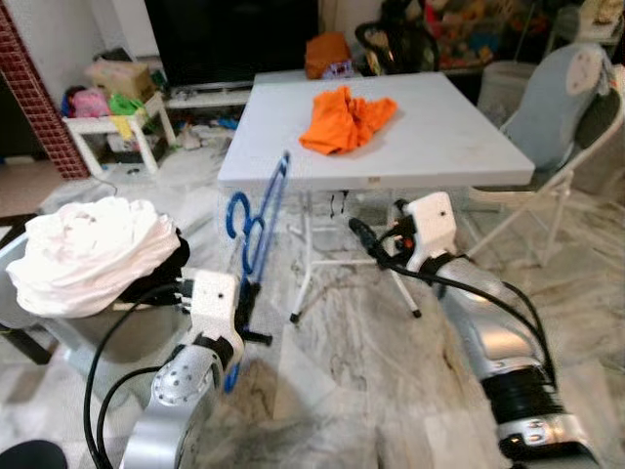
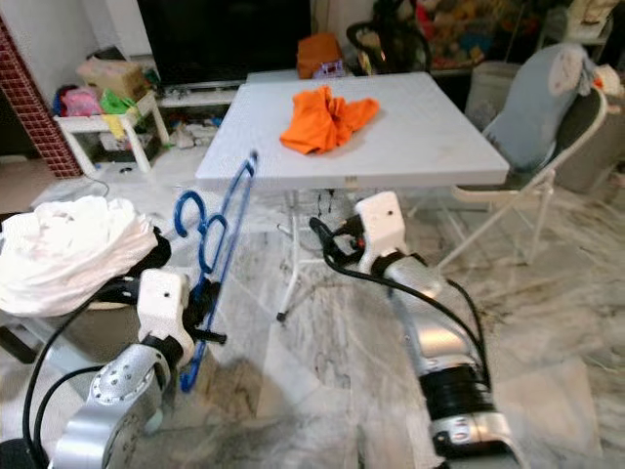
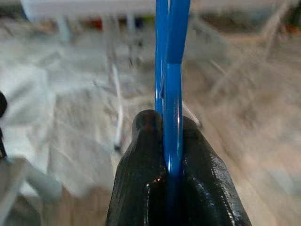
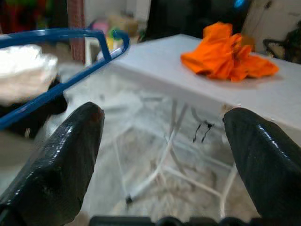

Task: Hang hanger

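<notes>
- While the left pincer (image 1: 246, 311) sits low at the robot's left, its two black fingers (image 3: 141, 155) are pressed together on the blue hanger (image 1: 256, 239), pinching a thin bar of it.
- Hanger stands tilted in the air, hook end (image 2: 188, 213) up and toward the robot's left, its top reaching to the near edge of the white surface (image 1: 459, 147) (contact with that edge cannot be told).
- Right pincer (image 4: 164, 136): fingers spread wide, nothing between them; held in the air below the surface's near edge, just beside the hanger.
- Orange cloth (image 1: 344, 117) lies crumpled on the surface, near its middle.
- White pile of laundry (image 1: 93, 252) sits at the robot's left, near the left arm.
- Folding chair (image 1: 566, 107) stands at the surface's right side, on the marble floor (image 1: 371, 362).
</notes>
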Controlling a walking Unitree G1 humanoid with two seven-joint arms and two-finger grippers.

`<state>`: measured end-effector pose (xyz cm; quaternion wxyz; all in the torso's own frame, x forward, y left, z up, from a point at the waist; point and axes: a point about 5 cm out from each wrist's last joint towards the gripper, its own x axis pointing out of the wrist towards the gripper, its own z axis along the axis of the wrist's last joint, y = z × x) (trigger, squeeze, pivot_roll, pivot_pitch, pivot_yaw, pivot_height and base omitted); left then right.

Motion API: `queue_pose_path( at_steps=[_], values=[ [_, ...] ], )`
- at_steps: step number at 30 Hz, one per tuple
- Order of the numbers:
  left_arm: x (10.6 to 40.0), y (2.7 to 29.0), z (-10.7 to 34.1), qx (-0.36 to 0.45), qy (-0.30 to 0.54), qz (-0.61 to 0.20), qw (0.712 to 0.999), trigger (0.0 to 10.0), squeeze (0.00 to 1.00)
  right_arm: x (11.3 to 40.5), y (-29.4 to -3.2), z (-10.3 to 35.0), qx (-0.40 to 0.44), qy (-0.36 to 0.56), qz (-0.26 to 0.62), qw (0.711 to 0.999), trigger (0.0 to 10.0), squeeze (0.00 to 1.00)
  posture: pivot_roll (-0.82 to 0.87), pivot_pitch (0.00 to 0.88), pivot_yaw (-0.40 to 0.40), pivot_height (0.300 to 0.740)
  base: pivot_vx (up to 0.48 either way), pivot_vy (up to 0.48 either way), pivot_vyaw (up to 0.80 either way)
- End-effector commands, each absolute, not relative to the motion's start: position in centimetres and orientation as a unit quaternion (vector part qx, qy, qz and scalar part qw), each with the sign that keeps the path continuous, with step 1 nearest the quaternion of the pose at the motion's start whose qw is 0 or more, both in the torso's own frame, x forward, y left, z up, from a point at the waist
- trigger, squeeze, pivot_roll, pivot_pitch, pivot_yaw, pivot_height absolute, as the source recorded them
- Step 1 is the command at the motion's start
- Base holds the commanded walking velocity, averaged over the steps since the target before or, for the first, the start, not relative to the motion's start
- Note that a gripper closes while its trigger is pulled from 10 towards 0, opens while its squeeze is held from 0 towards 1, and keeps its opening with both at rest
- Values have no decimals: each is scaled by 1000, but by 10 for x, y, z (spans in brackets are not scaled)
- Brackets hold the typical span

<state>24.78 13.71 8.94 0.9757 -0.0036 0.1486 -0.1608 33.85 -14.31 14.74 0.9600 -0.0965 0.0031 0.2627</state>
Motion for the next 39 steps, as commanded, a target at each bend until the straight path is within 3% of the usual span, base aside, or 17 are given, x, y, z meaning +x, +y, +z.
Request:
queue_pose_path(
  at_steps=[1, 5, 8, 11, 17, 26, 30, 31, 32, 33, 34, 35, 36, 39],
  values=[
    [249, 137, 91, -3, 154, -181, 971, 10000, 0, 339, -138, 156, -124, -14, 291, 948, 10000, 0, -63, 0, 31, 740, 0, 0, 0],
    [248, 147, 84, 19, 195, -222, 955, 10000, 0, 333, -147, 153, -197, -3, 349, 916, 10000, 0, -69, 0, 31, 740, 0, 0, 0],
    [241, 149, 77, 38, 236, -299, 924, 10000, 0, 320, -154, 153, -270, -6, 440, 857, 10000, 0, -77, 0, 36, 740, 0, 0, 0],
    [237, 149, 74, 56, 249, -343, 904, 10000, 0, 315, -156, 155, -282, -4, 481, 830, 10000, 0, -83, 0, 38, 740, 0, 0, 0],
    [228, 143, 74, 114, 260, -443, 850, 10000, 0, 311, -162, 155, -350, 34, 561, 750, 10000, 0, -87, 0, 49, 740, 0, 0, 0],
    [238, 127, 81, 164, 205, -474, 840, 10000, 0, 296, -155, 135, -398, 99, 643, 646, 10000, 0, -79, 0, 55, 740, 0, 0, 0],
    [236, 120, 81, 166, 198, -487, 834, 10000, 0, 296, -156, 129, -417, 114, 647, 628, 9765, 0, -79, 0, 55, 740, 0, 0, 0],
    [236, 118, 81, 167, 195, -492, 832, 10000, 0, 297, -156, 128, -423, 118, 646, 624, 5333, 0, -79, 0, 55, 740, 0, 0, 0],
    [234, 116, 80, 165, 192, -497, 830, 10000, 0, 298, -156, 127, -433, 122, 645, 618, 4549, 0, -79, 0, 63, 740, 0, 0, 0],
    [234, 116, 80, 165, 192, -497, 830, 10000, 0, 298, -156, 127, -433, 122, 645, 618, 4549, 0, -79, 0, 63, 740, 0, 0, 0],
    [232, 115, 78, 168, 195, -505, 824, 10000, 0, 301, -152, 128, -442, 115, 641, 617, 3294, 0, -79, 0, 67, 740, 0, 0, 0],
    [231, 114, 77, 169, 196, -509, 821, 10000, 0, 301, -151, 128, -443, 112, 640, 618, 3294, 0, -79, 0, 67, 740, 0, 0, 0],
    [231, 113, 76, 172, 195, -511, 819, 10000, 0, 302, -148, 129, -440, 109, 642, 619, 0, 0, -79, 0, 68, 740, 0, 0, 0],
    [231, 110, 75, 172, 193, -517, 816, 10000, 0, 301, -144, 128, -447, 109, 645, 610, 0, 0, -81, 0, 73, 740, 0, 0, 0]
  ],
)
